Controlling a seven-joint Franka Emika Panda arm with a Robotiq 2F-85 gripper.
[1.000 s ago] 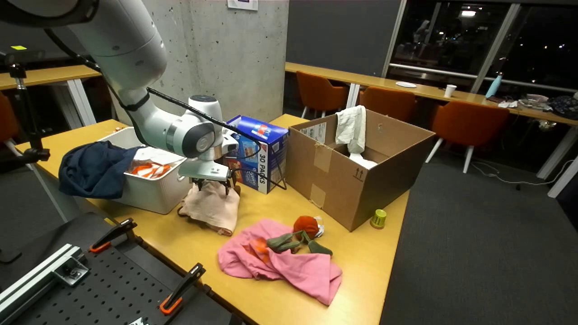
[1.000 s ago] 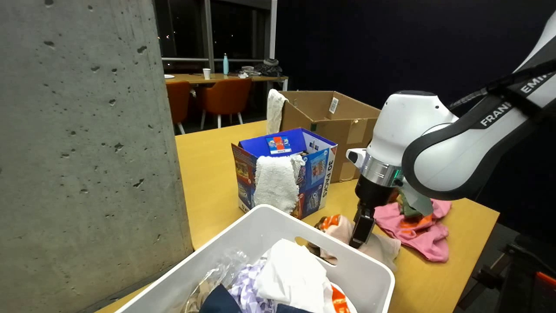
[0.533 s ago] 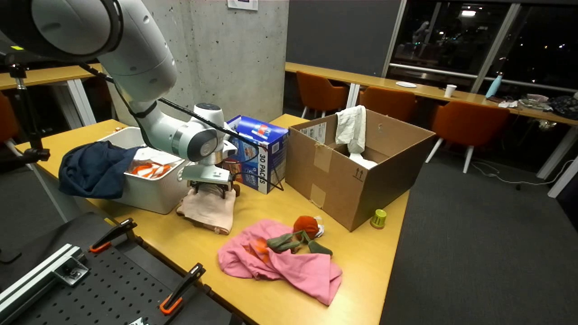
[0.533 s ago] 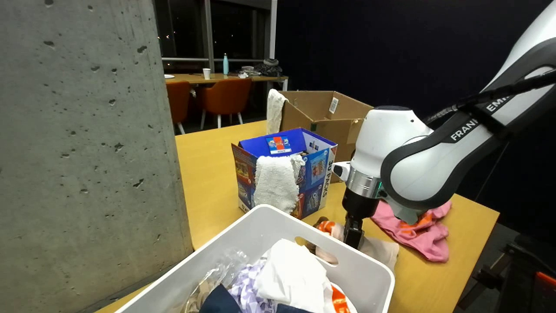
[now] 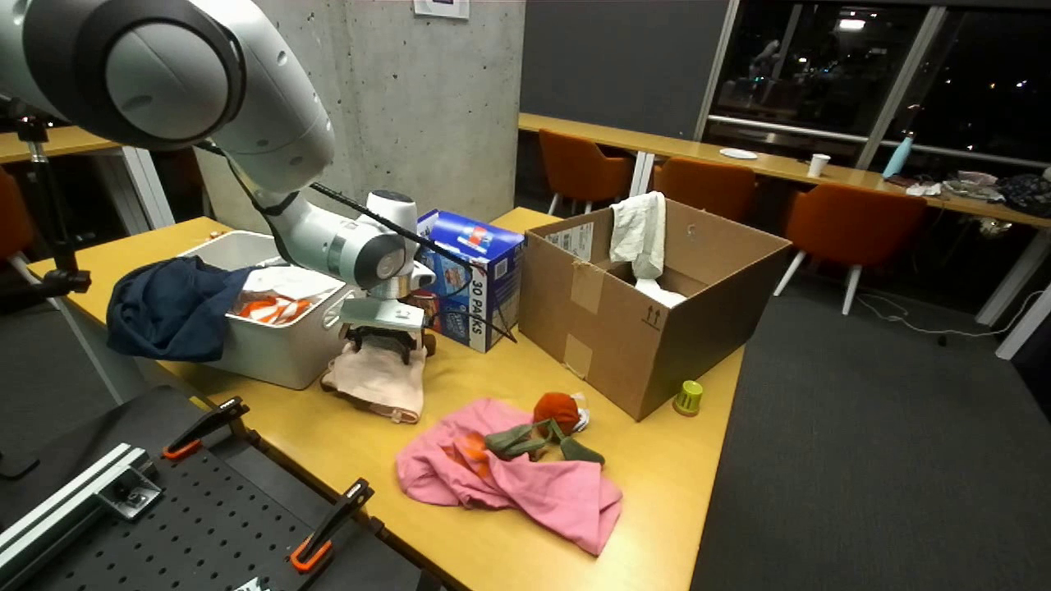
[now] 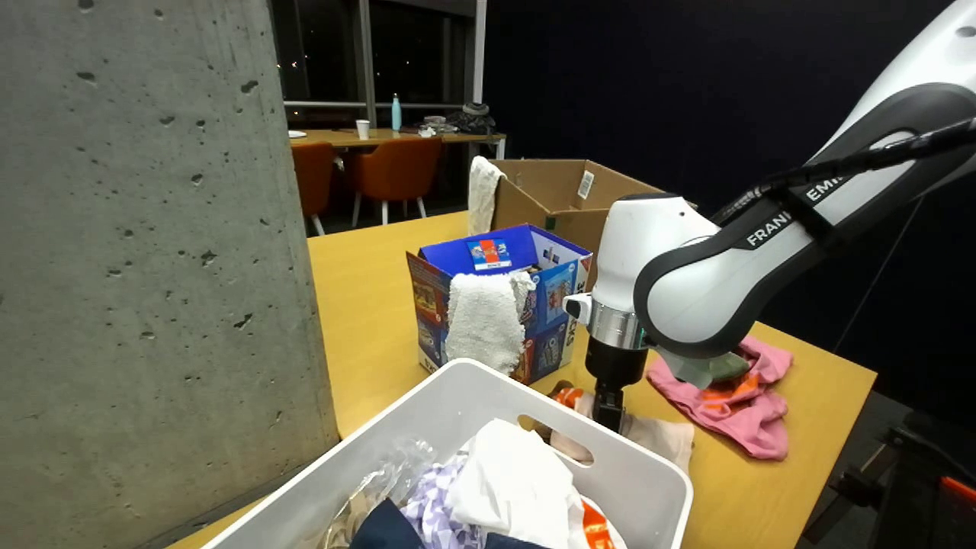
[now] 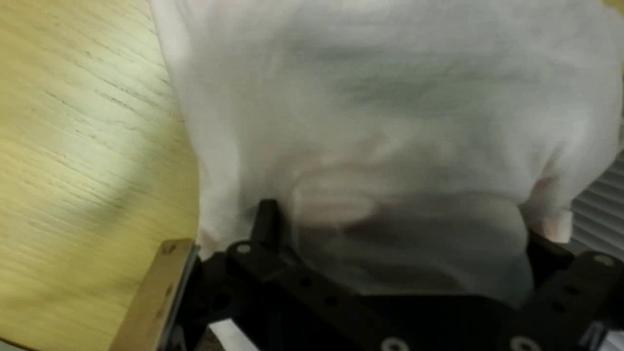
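A pale pink cloth (image 5: 380,386) lies bunched on the yellow table, beside the white bin. It shows partly behind the bin in an exterior view (image 6: 665,437) and fills much of the wrist view (image 7: 390,112). My gripper (image 5: 381,349) points down at the cloth's far part, low over the table. In the wrist view the fingers (image 7: 407,225) stand wide apart, with a raised fold of the cloth between them. The fingertips are down in or against the cloth. In an exterior view the gripper (image 6: 608,415) is seen edge-on, its tips hidden by cloth and bin.
The white bin (image 5: 279,353) holds clothes, with a navy cloth (image 5: 176,308) over its edge. A blue snack box (image 5: 484,275) and a large cardboard box (image 5: 608,336) stand behind. A pink cloth (image 5: 525,492) with orange and green items and a yellow-green cup (image 5: 688,398) lie nearby.
My gripper has come lower onto the pale cloth and turned more upright. It has shifted closer to the snack box and bin side. The cloth's edge has shifted slightly; the fingers stay apart.
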